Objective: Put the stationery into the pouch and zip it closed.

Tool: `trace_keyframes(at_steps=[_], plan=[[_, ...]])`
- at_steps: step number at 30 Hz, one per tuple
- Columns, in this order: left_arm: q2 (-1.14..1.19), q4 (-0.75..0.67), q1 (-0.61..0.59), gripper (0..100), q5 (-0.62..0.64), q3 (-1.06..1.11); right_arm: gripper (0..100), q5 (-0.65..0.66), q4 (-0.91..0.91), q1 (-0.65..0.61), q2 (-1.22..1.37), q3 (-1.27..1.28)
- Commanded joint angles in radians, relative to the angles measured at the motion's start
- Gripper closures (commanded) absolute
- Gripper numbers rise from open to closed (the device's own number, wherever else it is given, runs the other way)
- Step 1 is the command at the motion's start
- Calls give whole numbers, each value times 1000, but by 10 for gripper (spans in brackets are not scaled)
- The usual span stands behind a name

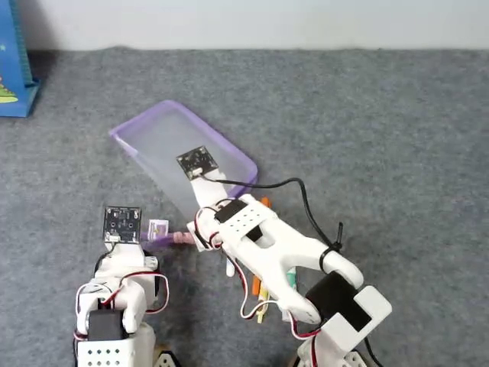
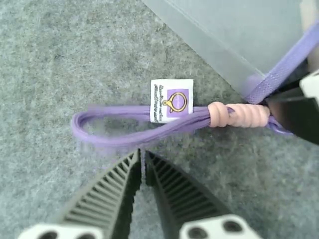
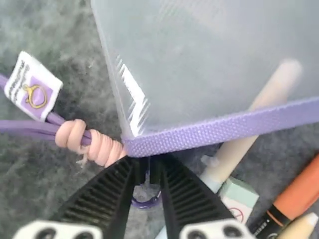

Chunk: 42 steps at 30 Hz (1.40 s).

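The translucent pouch [image 1: 176,145] with purple trim lies flat on the carpet. My right gripper [image 3: 148,167] is shut on its near corner [image 3: 144,147], where the purple trim meets a pink knot [image 3: 87,142]. From that knot runs a purple cord loop [image 2: 114,124] with a white tag [image 2: 172,99]. My left gripper [image 2: 142,157] is shut and holds nothing, its tips just short of the loop. Beside the pouch mouth lie a cream pen [image 3: 234,154] that shows partly through the pouch, a pale eraser [image 3: 237,199] and an orange marker [image 3: 294,196].
Grey carpet covers the table. A blue box [image 1: 14,61] stands at the far left edge. The right arm [image 1: 267,245] lies over several pens [image 1: 260,294] near the front. Open carpet stretches to the right and behind the pouch.
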Motion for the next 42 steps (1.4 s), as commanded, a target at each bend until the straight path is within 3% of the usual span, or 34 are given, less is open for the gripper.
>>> trace_keyframes(at_steps=[1,7,25,30,36,42], plan=[[-9,5,-2,986,8,-15,990,43,5,-7,1,-40],[-9,5,-2,986,8,-15,989,110,50,-7,-42,-37],[-9,5,-2,986,8,-15,991,158,94,15,-619,187],[-9,5,-2,986,8,-15,978,107,94,13,-584,227],[-9,5,-2,986,8,-15,865,49,74,-33,-450,219],[-9,5,-2,986,8,-15,892,48,-1,-47,-300,170]])
